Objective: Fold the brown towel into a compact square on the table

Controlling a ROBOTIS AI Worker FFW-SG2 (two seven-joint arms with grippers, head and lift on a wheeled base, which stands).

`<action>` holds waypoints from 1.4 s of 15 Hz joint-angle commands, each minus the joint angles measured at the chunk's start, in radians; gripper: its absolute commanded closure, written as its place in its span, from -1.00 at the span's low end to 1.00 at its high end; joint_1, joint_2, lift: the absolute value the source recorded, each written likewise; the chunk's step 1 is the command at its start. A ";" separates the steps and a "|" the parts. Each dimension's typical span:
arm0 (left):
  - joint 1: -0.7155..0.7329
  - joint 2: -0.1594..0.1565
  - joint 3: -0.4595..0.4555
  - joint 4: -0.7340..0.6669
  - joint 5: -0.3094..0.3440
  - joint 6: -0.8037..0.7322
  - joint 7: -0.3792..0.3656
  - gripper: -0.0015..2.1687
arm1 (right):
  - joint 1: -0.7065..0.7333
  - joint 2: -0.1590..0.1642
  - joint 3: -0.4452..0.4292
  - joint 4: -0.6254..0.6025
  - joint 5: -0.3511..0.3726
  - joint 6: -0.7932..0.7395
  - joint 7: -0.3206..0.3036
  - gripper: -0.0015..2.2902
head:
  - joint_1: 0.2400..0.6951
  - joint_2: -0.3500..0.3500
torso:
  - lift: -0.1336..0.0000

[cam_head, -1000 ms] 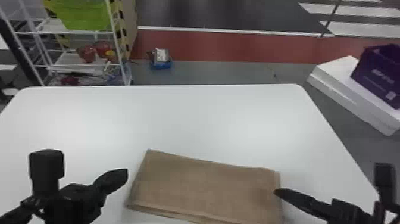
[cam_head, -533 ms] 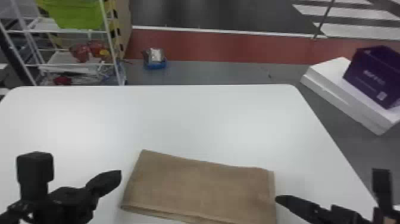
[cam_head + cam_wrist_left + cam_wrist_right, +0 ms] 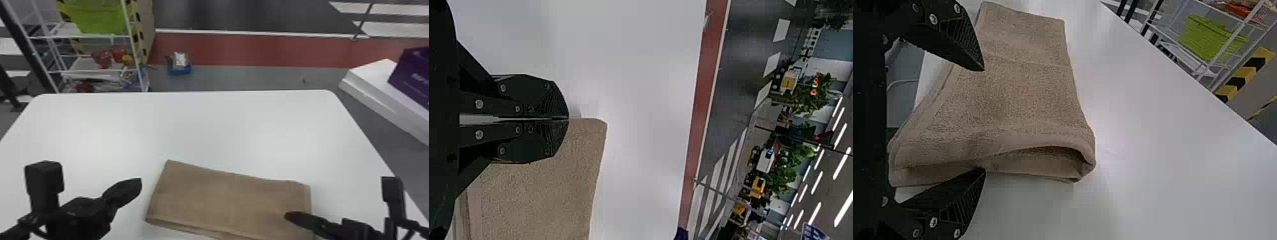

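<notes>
Brown towel [image 3: 229,204] lies folded on the desk [image 3: 198,127], near the closed jaws of the left gripper [image 3: 136,183] and the parted jaws of the right gripper [image 3: 295,217].

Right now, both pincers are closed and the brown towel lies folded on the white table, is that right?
Not quite: the right pincer is open, its fingers standing apart, as the right wrist view shows. The left pincer is closed, and the brown towel does lie folded on the white table.

Brown towel [image 3: 229,201], white table [image 3: 207,127], left gripper [image 3: 138,183] and right gripper [image 3: 289,216] (both black), green bin [image 3: 95,17], purple box [image 3: 411,76], yellow-and-black striped edging [image 3: 1244,76]
</notes>
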 commanded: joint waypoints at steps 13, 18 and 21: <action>0.038 -0.003 0.017 -0.038 0.034 0.000 -0.018 0.00 | -0.164 -0.005 0.114 0.091 0.141 -0.016 -0.045 -0.56 | 1.00 0.00 | -0.84; 0.070 -0.003 -0.064 -0.035 0.040 0.000 -0.046 0.00 | -0.118 -0.006 0.106 0.051 0.105 -0.019 -0.026 -0.58 | 1.00 -0.10 | -0.84; 0.069 -0.003 -0.121 0.001 0.030 -0.046 -0.043 0.00 | -0.075 -0.006 0.037 -0.018 0.046 0.015 -0.025 -0.74 | 1.00 -0.25 | -0.84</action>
